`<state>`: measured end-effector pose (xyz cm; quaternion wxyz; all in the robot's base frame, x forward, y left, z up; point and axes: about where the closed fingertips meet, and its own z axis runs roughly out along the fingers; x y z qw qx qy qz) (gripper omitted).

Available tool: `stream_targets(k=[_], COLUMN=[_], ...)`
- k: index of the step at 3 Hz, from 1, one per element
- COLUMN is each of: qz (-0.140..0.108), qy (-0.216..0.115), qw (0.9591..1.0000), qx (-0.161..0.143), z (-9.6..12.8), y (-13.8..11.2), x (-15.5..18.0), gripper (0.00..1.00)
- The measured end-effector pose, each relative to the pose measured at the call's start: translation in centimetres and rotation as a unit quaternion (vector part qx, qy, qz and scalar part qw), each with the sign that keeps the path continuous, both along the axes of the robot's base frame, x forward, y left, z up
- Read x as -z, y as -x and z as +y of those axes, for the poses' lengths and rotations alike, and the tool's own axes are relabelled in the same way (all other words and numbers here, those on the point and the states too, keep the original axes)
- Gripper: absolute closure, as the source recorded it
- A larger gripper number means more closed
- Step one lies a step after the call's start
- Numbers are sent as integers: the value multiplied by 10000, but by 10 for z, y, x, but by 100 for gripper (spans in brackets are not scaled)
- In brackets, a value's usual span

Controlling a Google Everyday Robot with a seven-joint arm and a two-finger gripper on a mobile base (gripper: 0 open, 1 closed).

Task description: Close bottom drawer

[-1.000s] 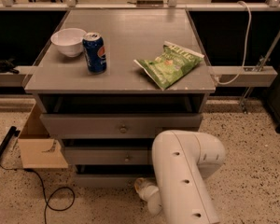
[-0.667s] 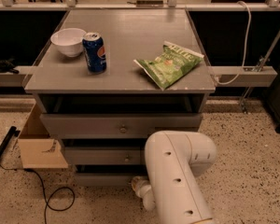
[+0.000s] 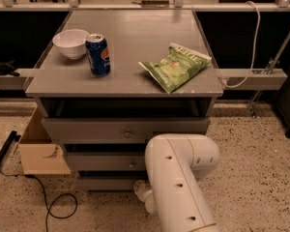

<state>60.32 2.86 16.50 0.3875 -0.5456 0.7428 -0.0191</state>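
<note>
The white arm (image 3: 180, 178) had edged left toward the cabinet since a second before, its pincer (image 3: 141, 191) low near the middle of the bottom drawer (image 3: 106, 183). That drawer sat in the lowest tier under the bench (image 3: 135, 42), flat grey front facing the camera, long axis running left to right. The arm rose from the frame's lower edge and bent at a rounded elbow beside the middle drawer (image 3: 104, 162). Whether the pincer was apart or together could not be told.
</note>
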Motion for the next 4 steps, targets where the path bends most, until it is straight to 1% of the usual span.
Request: stream_targets(k=[1,2,3,4], qz=[196,233,233,233], qy=[-92,-99,-99,-99], qw=[9998,9997,9997,9997], qx=[35,46,46,46], z=[-22,-27,-27,-27], y=[16,20,20,20], x=[-17,-19,-19,-19], gripper=[100,85,62,31])
